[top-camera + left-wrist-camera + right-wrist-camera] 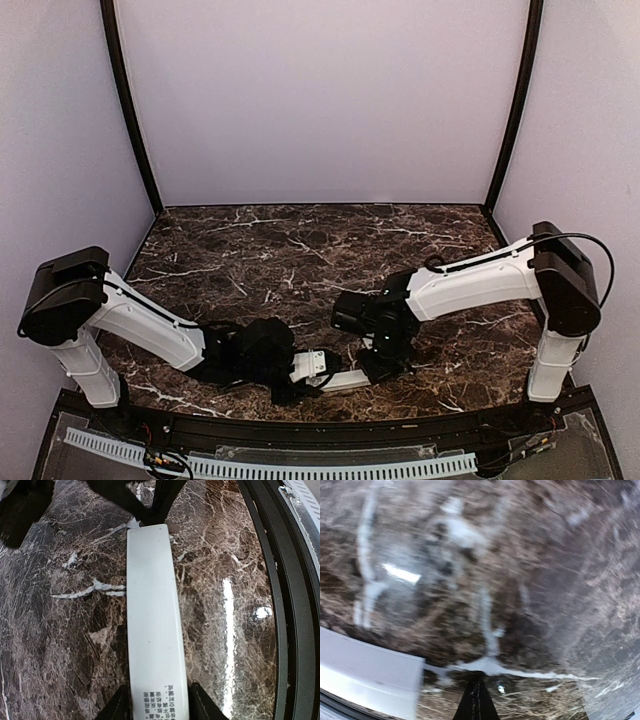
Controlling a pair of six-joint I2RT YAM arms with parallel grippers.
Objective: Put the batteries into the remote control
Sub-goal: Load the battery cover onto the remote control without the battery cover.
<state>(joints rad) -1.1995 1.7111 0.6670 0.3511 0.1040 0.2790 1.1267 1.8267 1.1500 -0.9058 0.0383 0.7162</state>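
Note:
The remote control (155, 620) is a slim white bar lying on the marble table near its front edge, also seen in the top view (345, 380). It shows a plain white face with small black print at my end. My left gripper (157, 707) is shut on it, one black finger against each long side. My right gripper (477, 700) is shut with nothing in it, just off the remote's far end (365, 680), and its dark fingers (150, 500) show in the left wrist view. The batteries are out of view.
The table's raised black front rim (280, 605) runs close along the remote's right side in the left wrist view. Both arms (150, 325) (470, 285) reach inward and meet near the front centre. The right wrist view is blurred.

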